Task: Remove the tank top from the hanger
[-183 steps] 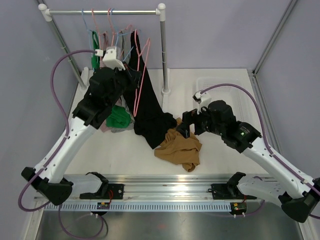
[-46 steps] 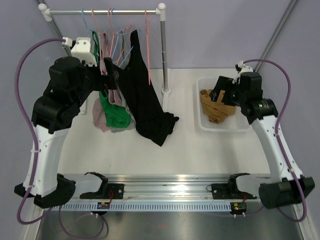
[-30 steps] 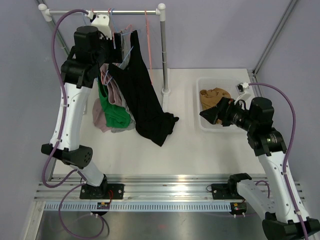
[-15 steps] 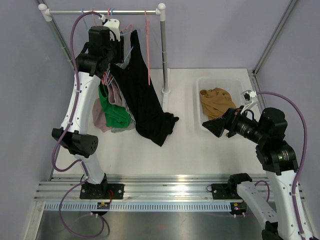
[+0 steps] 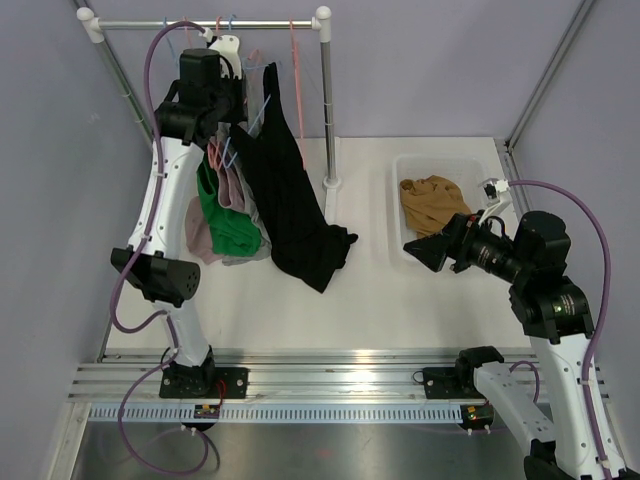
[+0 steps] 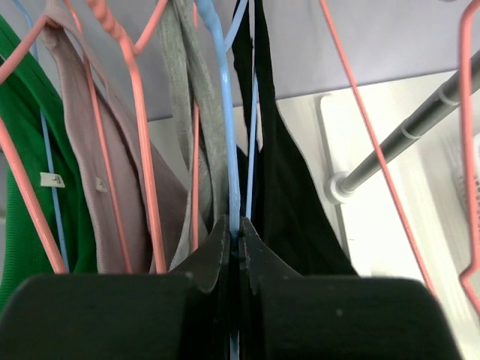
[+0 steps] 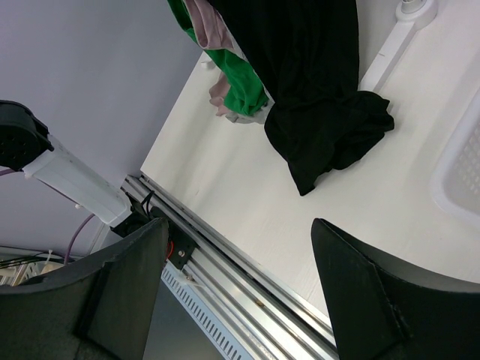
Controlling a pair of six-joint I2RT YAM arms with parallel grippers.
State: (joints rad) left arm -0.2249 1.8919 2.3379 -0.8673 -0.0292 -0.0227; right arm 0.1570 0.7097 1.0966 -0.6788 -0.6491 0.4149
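Observation:
A black tank top (image 5: 290, 190) hangs on a light blue hanger (image 5: 262, 108) under the rack rail (image 5: 250, 22), its hem pooled on the table. My left gripper (image 5: 243, 95) is up by the rail, shut on the blue hanger wire (image 6: 227, 135). In the left wrist view the gripper (image 6: 239, 225) pinches the wire, with the black top (image 6: 289, 195) just right of it. My right gripper (image 5: 425, 250) is open and empty, in the air beside the bin. Its wrist view (image 7: 240, 247) looks down at the black top (image 7: 315, 90).
Green (image 5: 232, 230), mauve (image 6: 90, 150) and grey (image 6: 191, 75) garments hang on blue and pink hangers left of the black top. An empty pink hanger (image 5: 295, 80) hangs to its right. The rack post (image 5: 326, 100) stands behind it. A white bin (image 5: 400, 165) holds a brown garment (image 5: 430, 195).
My right gripper drew back from the bin toward the near side, leaving the brown garment in it. My left gripper rose to the rail and now grips the blue hanger, nudging it slightly.

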